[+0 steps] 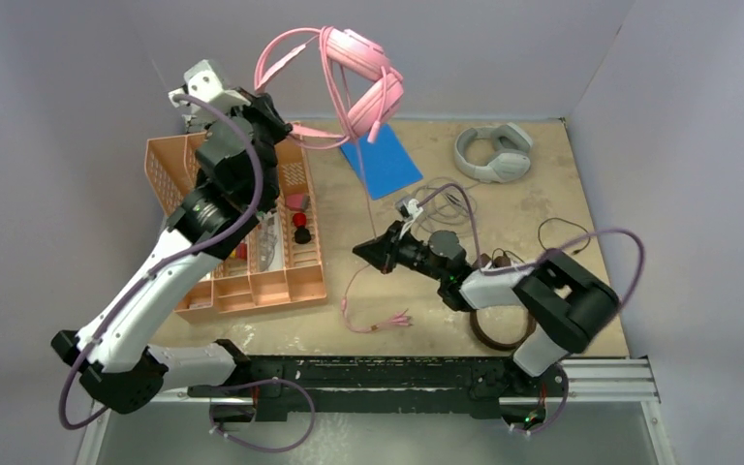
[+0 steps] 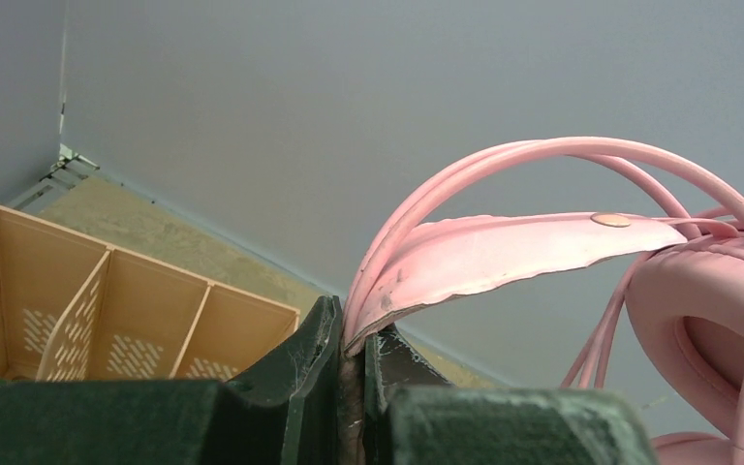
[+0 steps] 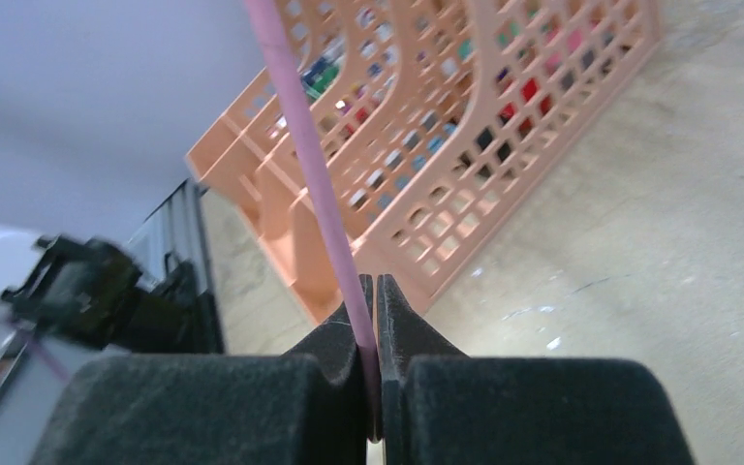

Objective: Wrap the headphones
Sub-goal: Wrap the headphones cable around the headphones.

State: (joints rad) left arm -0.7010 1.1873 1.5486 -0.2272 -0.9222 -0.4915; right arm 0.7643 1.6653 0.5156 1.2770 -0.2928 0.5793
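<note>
The pink headphones [image 1: 363, 73] hang in the air at the back, with loops of pink cable [image 1: 276, 53] over the band. My left gripper [image 1: 291, 128] is shut on the middle of the pink headband [image 2: 504, 252], away from the ear cups [image 2: 697, 310]. The cable drops to my right gripper [image 1: 368, 250], which is shut on it [image 3: 300, 126] low over the table. The cable's loose end [image 1: 378, 320] lies on the table. The light-grey headset [image 1: 492, 153] lies at the back right. The brown headset [image 1: 499, 331] is mostly hidden under the right arm, its thin black cable [image 1: 562, 232] nearby.
An orange divided basket [image 1: 252, 281] with small items stands on the left, under the left arm, and shows in the right wrist view [image 3: 465, 145]. A blue card [image 1: 380, 160] lies below the hanging headphones. Grey walls close the back and sides.
</note>
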